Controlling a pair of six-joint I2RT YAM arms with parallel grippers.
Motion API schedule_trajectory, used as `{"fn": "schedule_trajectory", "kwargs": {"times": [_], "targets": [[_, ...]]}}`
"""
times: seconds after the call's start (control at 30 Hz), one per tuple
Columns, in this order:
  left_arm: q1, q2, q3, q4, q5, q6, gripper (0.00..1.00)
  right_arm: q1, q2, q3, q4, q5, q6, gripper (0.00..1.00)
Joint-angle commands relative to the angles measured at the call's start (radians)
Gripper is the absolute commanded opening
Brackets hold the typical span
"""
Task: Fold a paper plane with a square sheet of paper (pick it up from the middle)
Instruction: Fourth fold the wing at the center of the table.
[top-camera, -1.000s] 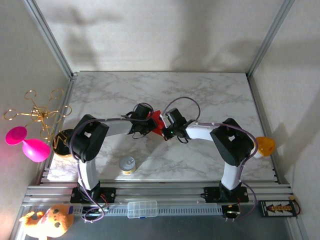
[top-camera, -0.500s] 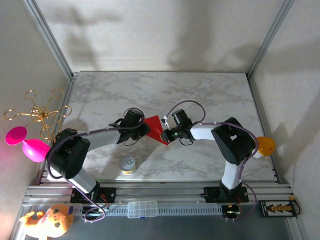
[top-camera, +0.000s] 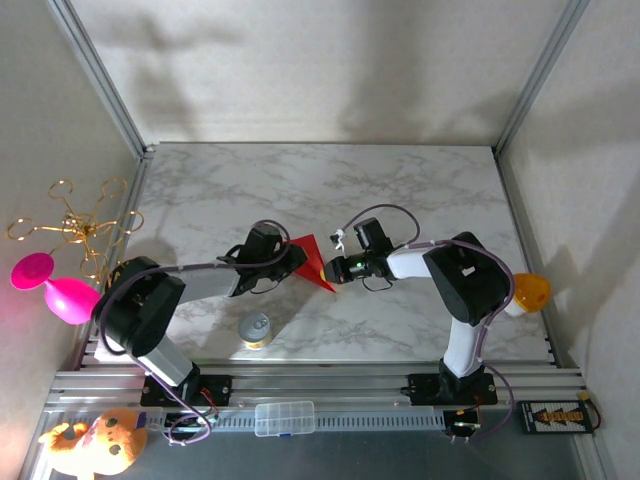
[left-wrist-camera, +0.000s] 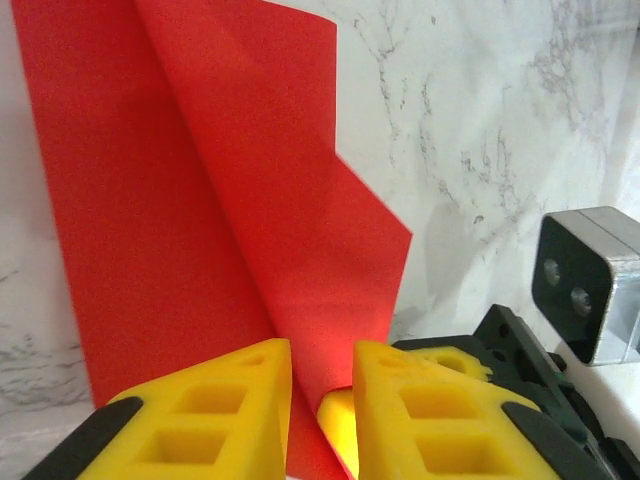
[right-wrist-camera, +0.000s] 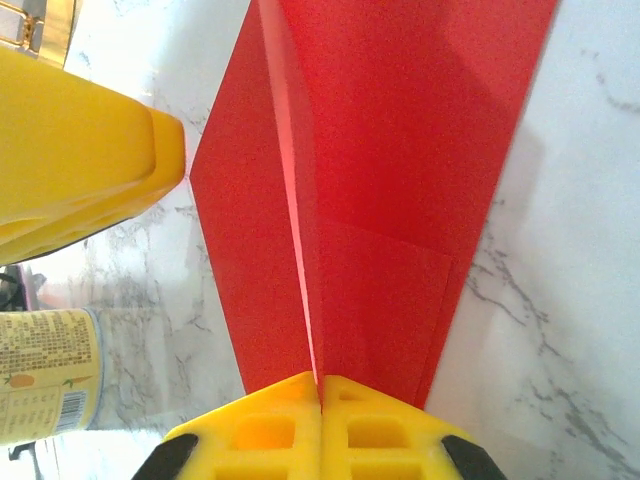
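Observation:
The square sheet of paper (top-camera: 311, 257) is bright red, folded into a pointed shape with a raised centre ridge, and rests low on the marble table (top-camera: 420, 190). My right gripper (top-camera: 331, 270) is shut on one end of that ridge (right-wrist-camera: 312, 300); in its wrist view the fingers (right-wrist-camera: 320, 378) meet on the fold. My left gripper (top-camera: 291, 261) sits at the opposite side. Its yellow fingertips (left-wrist-camera: 322, 345) stand a little apart, with the red paper (left-wrist-camera: 200, 200) rising in the gap, unclamped. The right gripper's yellow pad (left-wrist-camera: 340, 425) shows through that gap.
A small can (top-camera: 255, 329) stands near the table's front, left of centre. A pink toy (top-camera: 55, 288) and a gold wire stand (top-camera: 75, 225) sit off the left edge. An orange object (top-camera: 528, 291) is at the right edge. Metal frame posts rise at the back corners.
The left arm swung its elbow down and left, and its gripper drew back left of the paper. The paper dropped lower and spread. The right gripper kept its hold.

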Motion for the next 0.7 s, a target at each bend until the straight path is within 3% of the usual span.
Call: {"fn": "schedule_trajectory", "kwargs": {"times": [0.0,0.67], "targets": [[0.000,0.031,-0.003,0.060,0.035,-0.011,0.25,-0.005,0.023,-0.010,0.019,-0.043,0.022,0.00],[-0.007,0.126,-0.002,-0.051,-0.026,-0.029,0.30,-0.025,0.037,-0.038,0.052,-0.042,0.106,0.00]]}}
